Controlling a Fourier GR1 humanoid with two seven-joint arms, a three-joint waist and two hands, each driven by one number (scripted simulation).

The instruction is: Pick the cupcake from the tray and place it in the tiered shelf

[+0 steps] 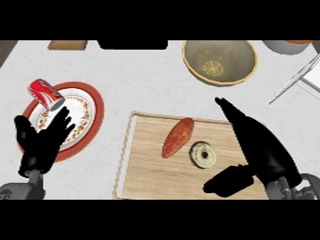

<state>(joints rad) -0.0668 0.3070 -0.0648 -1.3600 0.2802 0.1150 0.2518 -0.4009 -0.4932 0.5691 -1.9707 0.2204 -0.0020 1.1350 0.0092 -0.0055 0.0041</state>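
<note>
A wooden tray [145, 159] lies on the white counter at centre. On it sits the cupcake [204, 154], round and pale with a dark centre, and beside it to the left an orange-red sweet potato [178, 137]. My right hand [259, 145] hovers just right of the cupcake, fingers straight and pointing up the view, thumb spread toward the lower left; it holds nothing. My left hand [43, 140] rests open at the lower left, over a plate. The tiered shelf [308, 72] shows only partly at the upper right edge as a white rack.
A red-rimmed patterned plate [86, 110] at left carries a red can [46, 93]. A tan bowl [221, 61] with a light round pattern inside stands at the back centre. A grey pot [287, 46] and a wooden board [69, 45] sit at the far edge.
</note>
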